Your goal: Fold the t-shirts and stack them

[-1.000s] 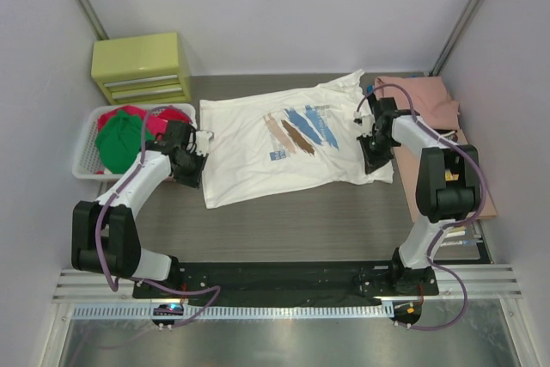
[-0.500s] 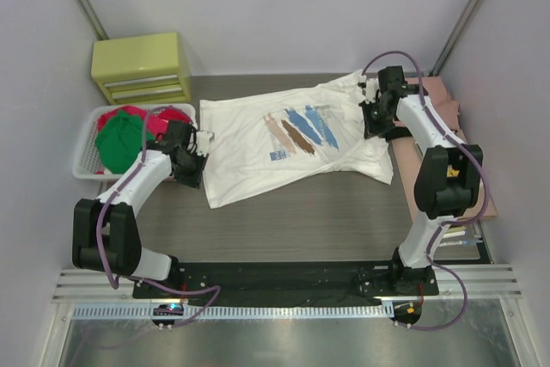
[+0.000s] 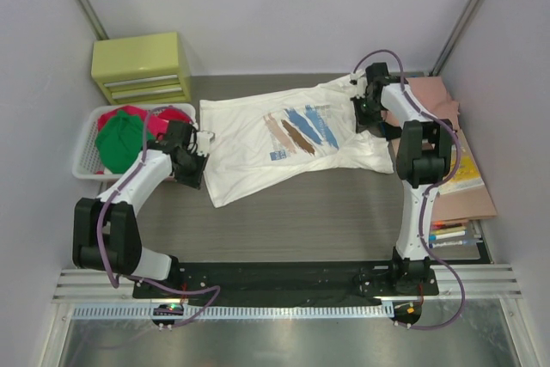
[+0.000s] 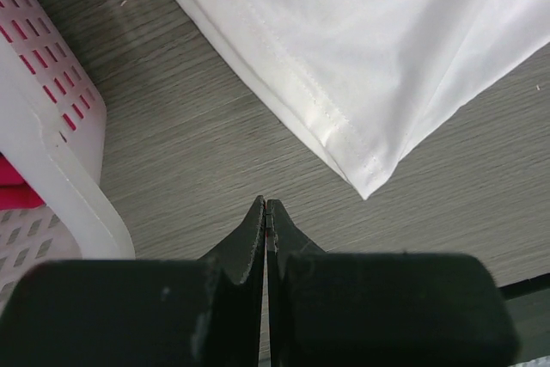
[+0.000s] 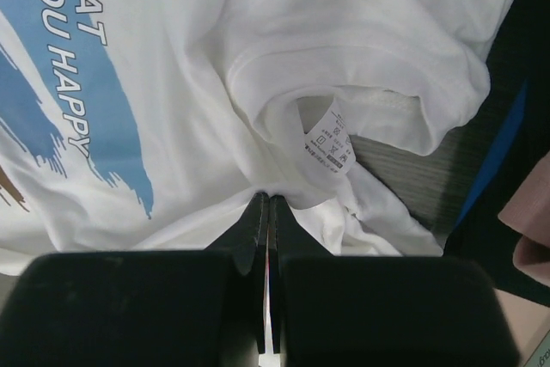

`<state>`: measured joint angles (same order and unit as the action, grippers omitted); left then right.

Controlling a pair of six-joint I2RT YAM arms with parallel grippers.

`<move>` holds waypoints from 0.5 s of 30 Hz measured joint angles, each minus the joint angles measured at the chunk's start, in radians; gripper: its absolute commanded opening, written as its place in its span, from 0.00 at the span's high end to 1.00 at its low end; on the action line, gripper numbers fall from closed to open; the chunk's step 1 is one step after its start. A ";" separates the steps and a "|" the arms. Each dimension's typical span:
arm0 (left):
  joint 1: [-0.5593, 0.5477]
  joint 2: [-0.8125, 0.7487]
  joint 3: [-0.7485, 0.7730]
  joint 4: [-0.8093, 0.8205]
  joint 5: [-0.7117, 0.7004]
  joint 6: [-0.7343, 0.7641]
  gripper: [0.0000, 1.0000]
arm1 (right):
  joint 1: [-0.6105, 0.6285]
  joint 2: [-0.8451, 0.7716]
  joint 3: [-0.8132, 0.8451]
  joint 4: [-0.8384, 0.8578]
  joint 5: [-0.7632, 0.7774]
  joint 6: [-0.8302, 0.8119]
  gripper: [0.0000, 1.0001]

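The white printed shirt (image 3: 284, 139) lies spread, print up, in the middle of the worktop (image 3: 301, 212), not yet folded. More shirts, a red one and a green one (image 3: 120, 139), sit in the basket (image 3: 86, 161) at 9 o'clock, and a salmon one (image 3: 434, 96) lies at 3 o'clock.

The right jaws are at the shirt's 2 o'clock end, by the collar (image 5: 361, 75). They are clenched, and the creases gathering at their tips just below the label (image 5: 326, 139) suggest they pinch a fold of cloth there. The left jaws are pressed together on nothing. They sit over bare worktop between the basket and the shirt's hem corner (image 4: 365, 186), which lies near their tips at 4 o'clock but apart from them.

The step in hand looks like folding this shirt's near side inward. The collar end is bunched and a sleeve is tucked under.

Next, the right jaws likely need to hold the fold where it is. The left jaws would have to part, reach the hem corner and grip it, so both ends can be tensioned or lifted together.
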<state>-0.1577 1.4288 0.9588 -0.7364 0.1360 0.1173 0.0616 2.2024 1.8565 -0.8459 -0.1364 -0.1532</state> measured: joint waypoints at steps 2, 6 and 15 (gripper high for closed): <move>-0.001 0.005 0.000 -0.001 0.010 0.006 0.94 | 0.001 0.018 0.012 0.000 0.004 0.002 0.99; -0.015 0.040 0.006 -0.032 0.053 0.047 0.68 | 0.002 0.035 0.018 0.002 0.004 0.006 0.99; -0.046 0.233 0.131 -0.180 0.190 0.073 0.48 | 0.003 0.035 0.015 0.013 0.003 0.007 0.99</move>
<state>-0.2035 1.6623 1.0897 -0.9165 0.3256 0.1902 0.0643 2.2372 1.8713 -0.8333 -0.1337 -0.1463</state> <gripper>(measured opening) 0.481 0.020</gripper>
